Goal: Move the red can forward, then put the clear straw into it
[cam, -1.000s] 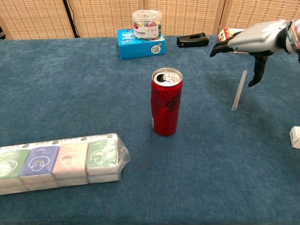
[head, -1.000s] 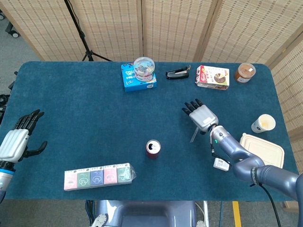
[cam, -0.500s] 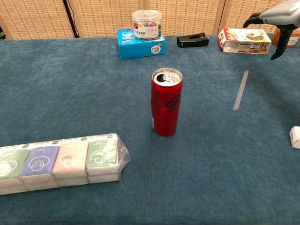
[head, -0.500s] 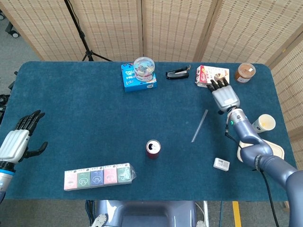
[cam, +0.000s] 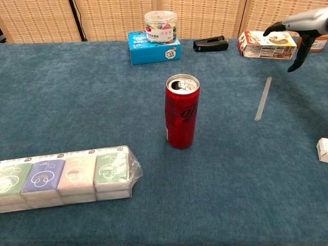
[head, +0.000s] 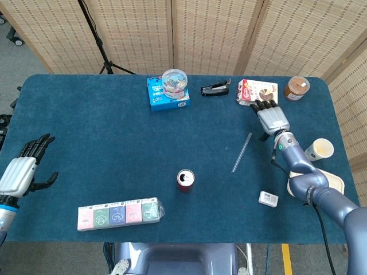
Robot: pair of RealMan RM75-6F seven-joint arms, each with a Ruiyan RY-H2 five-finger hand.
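The red can (head: 185,180) (cam: 181,111) stands upright with its top opened, near the table's front middle. The clear straw (head: 241,152) (cam: 263,99) lies flat on the blue cloth to the can's right. My right hand (head: 272,119) (cam: 300,26) hovers open beyond the straw's far end, fingers spread, holding nothing. At the table's left edge my left hand (head: 22,167) is open and empty, far from both objects; the chest view does not show it.
A row of tissue packs (head: 118,213) lies front left. Along the back stand a blue box with a clear jar (head: 169,90), a black stapler (head: 215,89), a snack box (head: 258,93) and a brown-lidded jar (head: 297,87). A paper cup (head: 319,149), a beige container (head: 318,179) and a small white item (head: 268,198) sit right.
My right hand lifted away from the straw and swung back and to the right, leaving the straw on the cloth. In the last half second it dipped slightly lower. The left hand stayed still.
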